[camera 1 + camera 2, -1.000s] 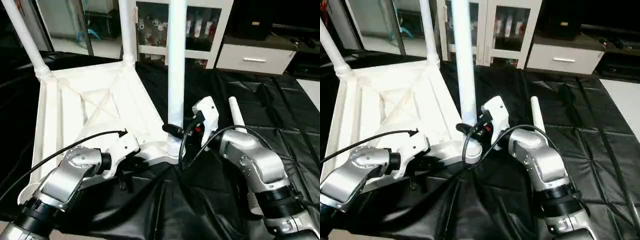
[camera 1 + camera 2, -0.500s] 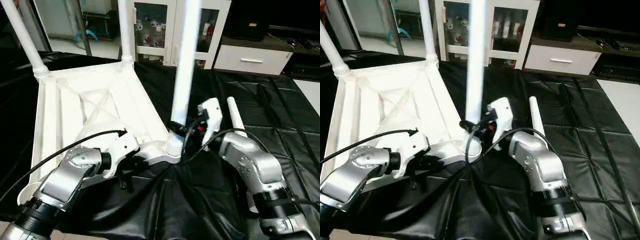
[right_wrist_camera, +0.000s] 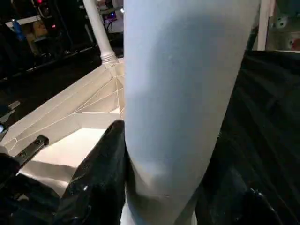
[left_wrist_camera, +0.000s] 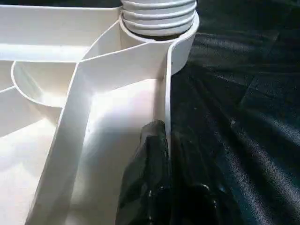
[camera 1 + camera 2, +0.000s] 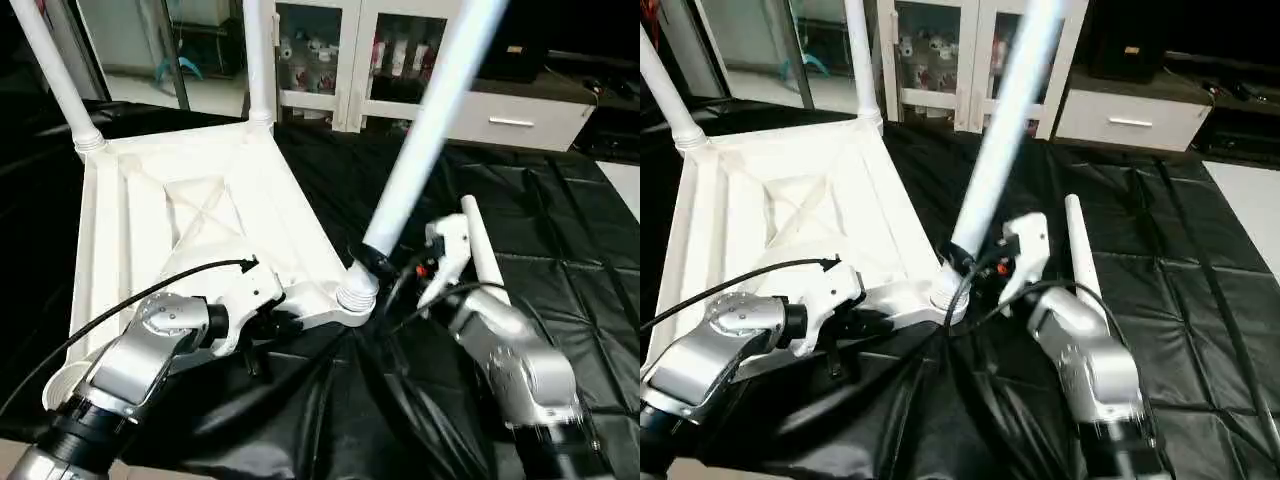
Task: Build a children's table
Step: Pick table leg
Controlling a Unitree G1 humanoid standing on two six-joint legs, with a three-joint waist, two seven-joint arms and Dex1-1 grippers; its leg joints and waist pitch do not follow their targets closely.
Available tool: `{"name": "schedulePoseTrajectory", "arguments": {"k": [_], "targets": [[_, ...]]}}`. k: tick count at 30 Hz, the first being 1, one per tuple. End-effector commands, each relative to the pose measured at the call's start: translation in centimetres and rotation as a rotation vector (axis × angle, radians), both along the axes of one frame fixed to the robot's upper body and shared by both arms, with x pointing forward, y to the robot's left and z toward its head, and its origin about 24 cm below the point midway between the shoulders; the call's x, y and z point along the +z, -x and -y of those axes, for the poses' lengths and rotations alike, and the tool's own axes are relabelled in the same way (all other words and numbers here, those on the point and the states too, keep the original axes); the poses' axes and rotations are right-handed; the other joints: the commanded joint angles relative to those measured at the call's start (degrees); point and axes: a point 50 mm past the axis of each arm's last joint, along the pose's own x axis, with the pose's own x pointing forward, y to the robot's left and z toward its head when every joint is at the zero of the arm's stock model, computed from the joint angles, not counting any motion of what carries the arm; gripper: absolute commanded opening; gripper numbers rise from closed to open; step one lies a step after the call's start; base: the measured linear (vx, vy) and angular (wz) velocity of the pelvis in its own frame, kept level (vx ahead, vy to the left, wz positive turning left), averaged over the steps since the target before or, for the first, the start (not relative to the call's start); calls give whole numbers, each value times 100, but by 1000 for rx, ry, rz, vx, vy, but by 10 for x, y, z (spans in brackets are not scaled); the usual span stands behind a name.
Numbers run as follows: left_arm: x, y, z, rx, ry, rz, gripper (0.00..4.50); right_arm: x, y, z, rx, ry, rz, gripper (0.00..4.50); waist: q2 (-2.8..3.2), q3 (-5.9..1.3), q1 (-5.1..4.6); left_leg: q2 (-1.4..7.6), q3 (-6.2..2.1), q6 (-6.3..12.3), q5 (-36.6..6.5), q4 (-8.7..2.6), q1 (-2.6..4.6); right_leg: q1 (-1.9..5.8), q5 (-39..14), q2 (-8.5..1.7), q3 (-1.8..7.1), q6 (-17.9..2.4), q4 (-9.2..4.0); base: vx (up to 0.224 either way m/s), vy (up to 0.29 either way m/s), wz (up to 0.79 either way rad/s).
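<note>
The white tabletop (image 5: 190, 210) lies upside down on the black cover, ribs up. Two legs stand upright in its far corners: one leg (image 5: 55, 75) on the left, another leg (image 5: 258, 60) at the back. A third leg (image 5: 425, 130) leans up and to the right from the near right corner socket (image 5: 357, 290). My right gripper (image 5: 380, 262) is shut on it just above its threaded end (image 4: 158, 14), one black finger (image 3: 103, 164) against the leg (image 3: 183, 93). My left gripper (image 5: 275, 322) is shut on the tabletop's near rim (image 4: 168, 93). A fourth leg (image 5: 483, 250) lies loose on the cover.
A white glass-door cabinet (image 5: 340, 50) and a low white drawer unit (image 5: 510, 115) stand behind the work surface. The black cover (image 5: 560, 230) is wrinkled and bunched up (image 5: 320, 390) in front of the near corner socket.
The leg in my right gripper has tipped from upright to leaning right, pivoting at the corner socket. My right arm has shifted right with it. The left gripper holds still.
</note>
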Motion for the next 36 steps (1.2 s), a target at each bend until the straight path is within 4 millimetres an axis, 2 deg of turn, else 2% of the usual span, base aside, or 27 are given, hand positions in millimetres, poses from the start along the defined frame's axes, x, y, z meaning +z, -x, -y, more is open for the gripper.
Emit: {"name": "schedulePoseTrajectory", "arguments": {"k": [1, 6, 8, 9, 11, 13, 17, 18, 21, 28, 36], "targets": [[13, -10, 1, 44, 68, 77, 0, -16, 7, 6, -21, 72, -49, 183, 5, -232, -61, 299, -169, -313, -1971, -572, 140, -23, -2153, -242, 173, -750, -534, 0, 0, 0], [13, -13, 0, 59, 65, 84, 0, -22, 16, 7, -27, 90, -19, 183, 11, -225, -55, 308, -178, -329, -2127, -587, 153, -42, -2201, -240, 178, -727, -554, 0, 0, 0], [14, -13, -1, 61, 64, 85, 0, -23, 18, 6, -17, 109, -14, 183, 9, -218, -48, 305, -177, -324, -2155, -587, 148, -42, -2192, -239, 183, -716, -559, 0, 0, 0], [14, -13, -1, 62, 63, 86, 0, -23, 19, 6, -13, 117, -10, 183, 3, -218, -62, 299, -186, -316, -2134, -599, 123, -21, -2200, -235, 174, -709, -553, 0, 0, 0], [14, -14, -1, 64, 63, 87, 0, -23, 19, 5, -4, 127, -4, 183, 4, -214, -64, 299, -182, -322, -2173, -595, 133, -37, -2272, -238, 177, -695, -563, 0, 0, 0], [14, -14, -2, 67, 61, 90, 0, -23, 20, 3, 13, 140, 4, 183, -23, -203, -74, 299, -187, -313, -2270, -595, 134, -45, -2474, -249, 180, -658, -588, 0, 0, 0], [14, -15, -2, 74, 60, 93, 0, -24, 21, -1, 46, 165, 11, 183, -7, -196, -87, 306, -204, -321, -2357, -600, 142, -65, -2669, -256, 181, -609, -606, 0, 0, 0], [14, -15, -2, 75, 59, 94, 0, -25, 22, -2, 58, 180, 7, 183, -43, -190, -110, 304, -204, -326, -2426, -601, 140, -71, -2751, -252, 178, -585, -617, 0, 0, 0], [14, -14, -3, 77, 58, 94, 0, -31, 23, -6, 109, 246, -20, 183, -30, -183, -127, 305, -217, -317, -2452, -606, 133, -72, -2838, -261, 178, -568, -621, 0, 0, 0], [13, -15, -4, 77, 55, 94, 0, -38, 26, -11, 196, 339, -59, 183, -56, -164, -185, 299, -251, -337, -2660, -601, 134, -102, -3364, -279, 171, -427, -671, 0, 0, 0], [13, -14, -4, 68, 53, 92, 0, -27, 6, -18, 237, 342, -104, 183, -75, -150, -259, 297, -282, -395, -2908, -603, 152, -139, -3590, -285, 155, -410, -695, 0, 0, 0]]}}
